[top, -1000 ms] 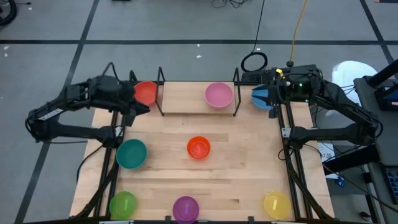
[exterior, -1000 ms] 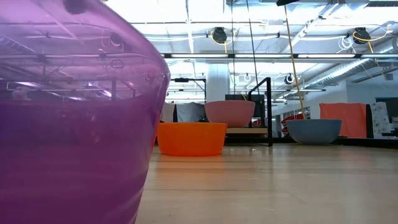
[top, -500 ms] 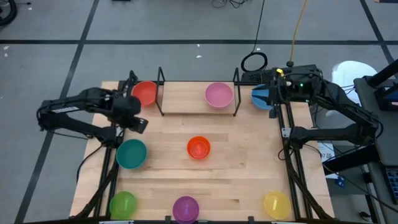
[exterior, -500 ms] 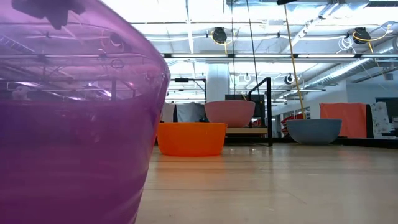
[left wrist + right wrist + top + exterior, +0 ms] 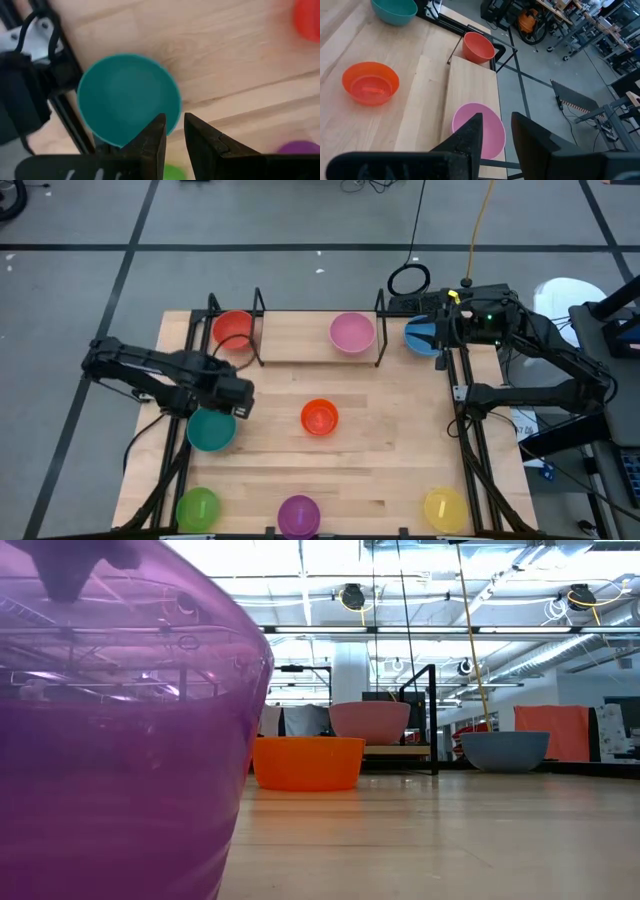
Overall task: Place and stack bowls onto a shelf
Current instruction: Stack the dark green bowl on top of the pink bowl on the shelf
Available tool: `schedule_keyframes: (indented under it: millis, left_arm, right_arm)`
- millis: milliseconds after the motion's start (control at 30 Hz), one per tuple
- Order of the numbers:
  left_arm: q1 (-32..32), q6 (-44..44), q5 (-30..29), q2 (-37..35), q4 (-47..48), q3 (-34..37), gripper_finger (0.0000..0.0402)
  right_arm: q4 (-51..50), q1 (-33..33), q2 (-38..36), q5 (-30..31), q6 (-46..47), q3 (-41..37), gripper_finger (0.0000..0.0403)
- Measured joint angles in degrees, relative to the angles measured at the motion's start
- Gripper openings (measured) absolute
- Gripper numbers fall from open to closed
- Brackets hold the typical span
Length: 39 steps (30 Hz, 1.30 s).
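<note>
My left gripper [image 5: 236, 394] [image 5: 174, 117] hangs open by a narrow gap above the table, over the far right rim of the teal bowl [image 5: 210, 429] [image 5: 127, 100], touching nothing. The pink bowl [image 5: 352, 333] [image 5: 479, 131] stands upright on the shelf's wood board [image 5: 300, 340] [image 5: 470, 90]. The red bowl [image 5: 233, 328] [image 5: 479, 47] stands at the shelf's left end. The orange bowl [image 5: 319, 418] [image 5: 308, 762] rests mid-table. My right gripper [image 5: 496, 116] waits, slightly open, at the far right by the blue bowl [image 5: 420, 335] [image 5: 505, 750].
The green bowl [image 5: 197, 507], purple bowl [image 5: 298, 515] [image 5: 110, 740] and yellow bowl [image 5: 444, 508] stand along the near edge. Black frame rails [image 5: 180, 450] run down both table sides. Bare wood lies between the orange bowl and the near row.
My left gripper has drawn away from the red bowl at the far left and travelled toward the near edge and slightly right, ending above the teal bowl. No bowl has moved.
</note>
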<state>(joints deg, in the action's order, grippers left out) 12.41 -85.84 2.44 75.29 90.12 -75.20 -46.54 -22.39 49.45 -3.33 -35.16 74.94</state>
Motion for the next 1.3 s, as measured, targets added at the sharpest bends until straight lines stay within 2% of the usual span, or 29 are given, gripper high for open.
schedule_keyframes:
  millis: [267, 567, 1133, 1300]
  left_arm:
    - [4.15, -8.43, 2.53, 0.02, -7.68, 8.16, 0.0074]
    - [4.63, -7.74, 5.03, -0.08, -19.69, 17.95, 0.0074]
    - [4.63, -8.79, 6.61, -0.11, -29.96, 26.41, 0.0074]
    - [4.63, -8.94, 6.69, -0.11, -30.47, 28.28, 0.0074]
  right_arm:
    - [-0.02, 0.01, -0.59, 0.02, -0.01, 0.0, 0.0098]
    - [0.02, 0.02, -1.1, 0.02, 0.58, 0.0, 0.0098]
    - [0.02, 0.02, -1.1, 0.03, 1.48, 0.0, 0.0098]
    - [0.02, 0.01, -1.1, 0.04, 1.49, 0.0, 0.0098]
